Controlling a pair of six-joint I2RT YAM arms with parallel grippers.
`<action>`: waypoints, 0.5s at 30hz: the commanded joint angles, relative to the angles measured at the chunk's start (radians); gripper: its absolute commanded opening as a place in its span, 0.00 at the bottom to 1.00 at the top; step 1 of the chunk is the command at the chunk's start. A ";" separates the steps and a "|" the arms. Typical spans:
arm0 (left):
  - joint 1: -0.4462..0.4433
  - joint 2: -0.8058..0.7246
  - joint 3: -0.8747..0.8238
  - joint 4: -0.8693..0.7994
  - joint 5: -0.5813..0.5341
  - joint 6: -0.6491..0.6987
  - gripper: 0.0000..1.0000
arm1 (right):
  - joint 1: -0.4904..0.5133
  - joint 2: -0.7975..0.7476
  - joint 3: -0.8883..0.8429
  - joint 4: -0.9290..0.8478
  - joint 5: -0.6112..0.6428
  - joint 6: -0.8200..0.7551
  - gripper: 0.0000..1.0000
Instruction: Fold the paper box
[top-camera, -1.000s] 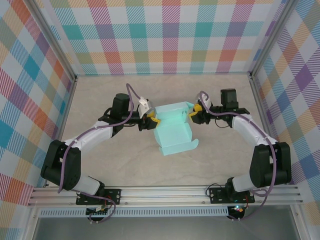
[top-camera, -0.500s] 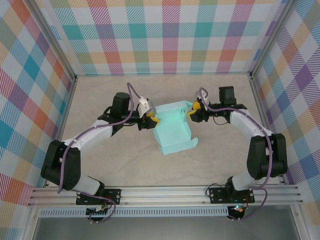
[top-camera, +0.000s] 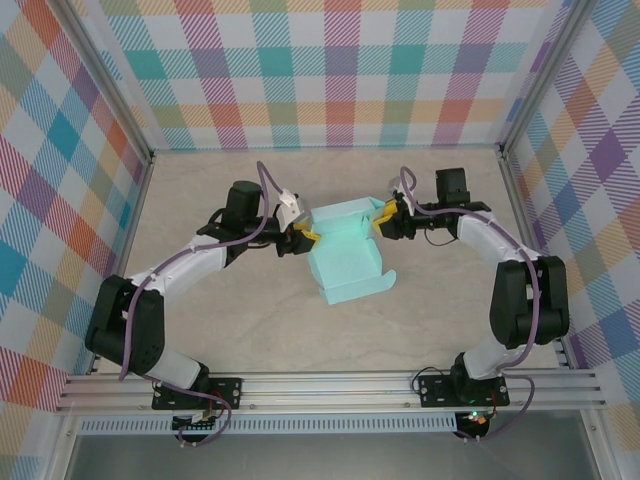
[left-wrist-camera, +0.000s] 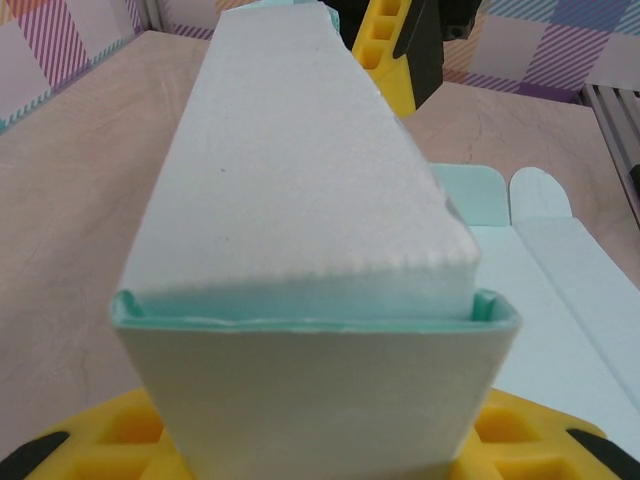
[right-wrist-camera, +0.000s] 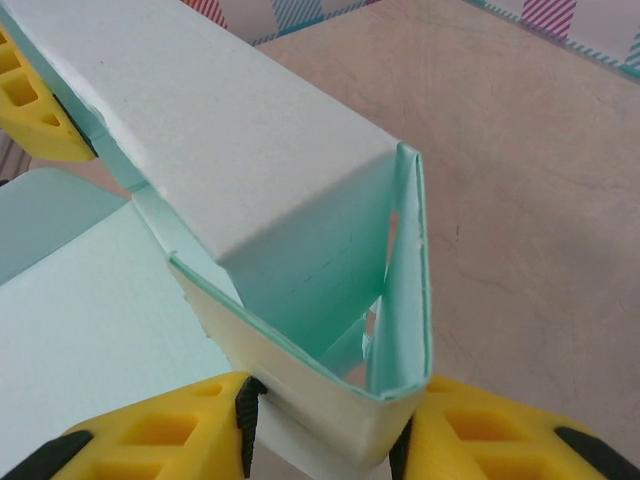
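The paper box (top-camera: 345, 262), pale mint card, is held up over mid-table, part folded. Its far section is raised into a hollow sleeve and a flat panel with a curled flap reaches toward the near side. My left gripper (top-camera: 300, 236) is shut on the sleeve's left end. In the left wrist view the box (left-wrist-camera: 300, 200) sits between the yellow fingers (left-wrist-camera: 100, 445) of my left gripper (left-wrist-camera: 320, 440). My right gripper (top-camera: 385, 222) is shut on the sleeve's right end. In the right wrist view the open end of the box (right-wrist-camera: 230, 130) is pinched in my right gripper (right-wrist-camera: 325, 440).
The beige table (top-camera: 230, 330) is enclosed by checkered walls (top-camera: 330, 70) on three sides, with metal posts at the back corners. An aluminium rail (top-camera: 330, 385) carrying both arm bases runs along the near edge.
The right gripper and the box's raised far section have shifted slightly toward the back wall, and the right arm has drawn in closer. The left arm has barely moved.
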 joint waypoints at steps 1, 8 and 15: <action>-0.035 0.017 0.024 -0.046 0.162 0.051 0.12 | 0.009 -0.030 -0.006 0.176 -0.017 0.055 0.39; -0.037 0.022 0.031 -0.071 0.170 0.073 0.12 | 0.002 -0.057 -0.087 0.382 0.142 0.165 0.41; -0.037 0.033 0.018 -0.033 0.166 0.049 0.12 | 0.004 -0.024 -0.064 0.389 -0.020 0.221 0.49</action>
